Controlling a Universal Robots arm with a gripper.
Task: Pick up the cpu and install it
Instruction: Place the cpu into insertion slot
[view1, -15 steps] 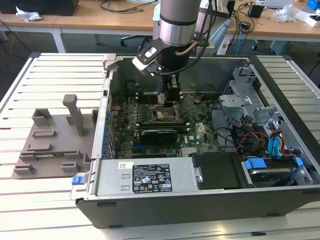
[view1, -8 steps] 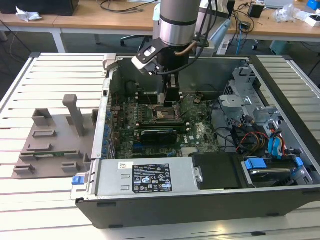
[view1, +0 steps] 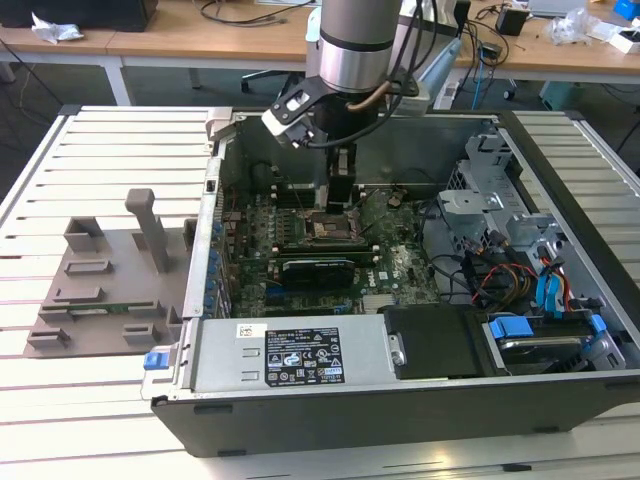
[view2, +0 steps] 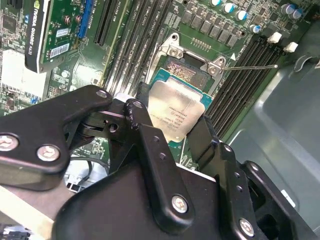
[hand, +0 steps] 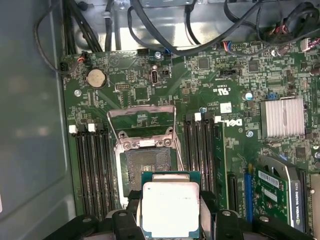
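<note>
The cpu (hand: 171, 207) is a flat square chip with a silvery top and a green rim, and my gripper (hand: 171, 210) is shut on its two sides. In the second wrist view the cpu (view2: 175, 107) sits tilted between the black fingers (view2: 145, 125) of the gripper (view2: 170, 119). It hangs just above and beside the open socket (hand: 147, 167), whose metal load plate (hand: 142, 120) stands flipped up. In the exterior view my gripper (view1: 342, 195) reaches down into the computer case, right over the socket (view1: 330, 228) on the green motherboard (view1: 400, 270).
Black memory slots (hand: 92, 165) flank the socket on both sides. A long black card (view1: 318, 270) lies in front of the socket. Cables and drive bays (view1: 520, 270) crowd the exterior view's right. A grey fixture tray (view1: 110, 290) rests on the slatted table outside the case.
</note>
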